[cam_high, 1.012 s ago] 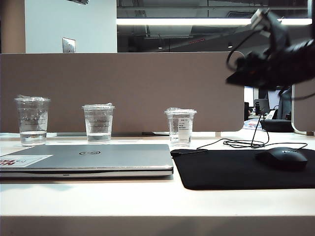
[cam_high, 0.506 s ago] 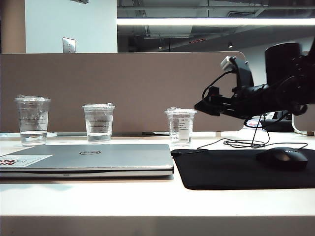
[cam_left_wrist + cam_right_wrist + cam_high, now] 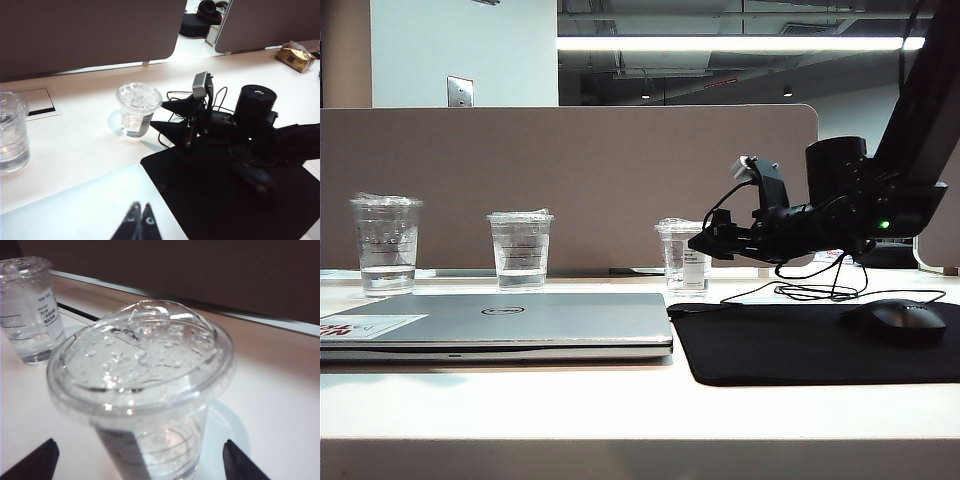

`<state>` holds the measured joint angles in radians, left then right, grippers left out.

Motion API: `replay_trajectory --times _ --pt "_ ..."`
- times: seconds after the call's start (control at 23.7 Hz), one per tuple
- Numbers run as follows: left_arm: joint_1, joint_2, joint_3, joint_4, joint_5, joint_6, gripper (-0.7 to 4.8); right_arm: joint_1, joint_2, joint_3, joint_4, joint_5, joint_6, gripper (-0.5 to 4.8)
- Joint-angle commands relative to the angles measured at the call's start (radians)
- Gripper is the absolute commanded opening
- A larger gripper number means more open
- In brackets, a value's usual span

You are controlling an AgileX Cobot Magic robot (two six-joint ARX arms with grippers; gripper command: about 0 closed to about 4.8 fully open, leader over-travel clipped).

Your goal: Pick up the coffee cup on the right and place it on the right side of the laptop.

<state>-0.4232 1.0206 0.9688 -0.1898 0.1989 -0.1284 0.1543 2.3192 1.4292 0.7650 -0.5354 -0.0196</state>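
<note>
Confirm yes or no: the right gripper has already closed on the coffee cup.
No. The right gripper is open, its fingertips standing apart on either side of the coffee cup.

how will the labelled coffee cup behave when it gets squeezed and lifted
The coffee cup looks like thin clear plastic, so it may flex under a squeeze. Droplets under its lid and little liquid suggest it is light. The open right end effector straddles it below the wider rim, so it probably won't slip out.
</note>
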Motion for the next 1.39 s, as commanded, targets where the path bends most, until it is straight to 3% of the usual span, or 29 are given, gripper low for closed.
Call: replay_trajectory --times 0.04,0.42,0.72,1.22,1.35,1.39 --pt "0.000 -0.002 0.003 0.020 0.007 -0.003 -0.06 0.010 0.043 0.079 -0.047 -0.006 -0.011 4.79" --pt "0.000 -0.001 0.003 0.020 0.007 -0.003 -0.06 0.035 0.150 0.232 -0.089 -0.013 -0.035 4.79" --pt "0.000 -0.001 0.003 0.019 0.007 -0.003 -0.06 0.056 0.208 0.312 -0.093 0.045 -0.042 4.79" --pt "0.000 -0.001 0.003 0.019 0.003 -0.003 -0.06 0.069 0.210 0.320 -0.080 0.074 -0.063 4.79" --pt "0.000 -0.001 0.003 0.019 0.004 -0.003 -0.05 0.069 0.210 0.320 -0.080 0.074 -0.063 4.36" --pt "0.000 -0.001 0.003 0.018 0.004 -0.003 -0.05 0.069 0.210 0.320 -0.080 0.073 -0.063 3.97"
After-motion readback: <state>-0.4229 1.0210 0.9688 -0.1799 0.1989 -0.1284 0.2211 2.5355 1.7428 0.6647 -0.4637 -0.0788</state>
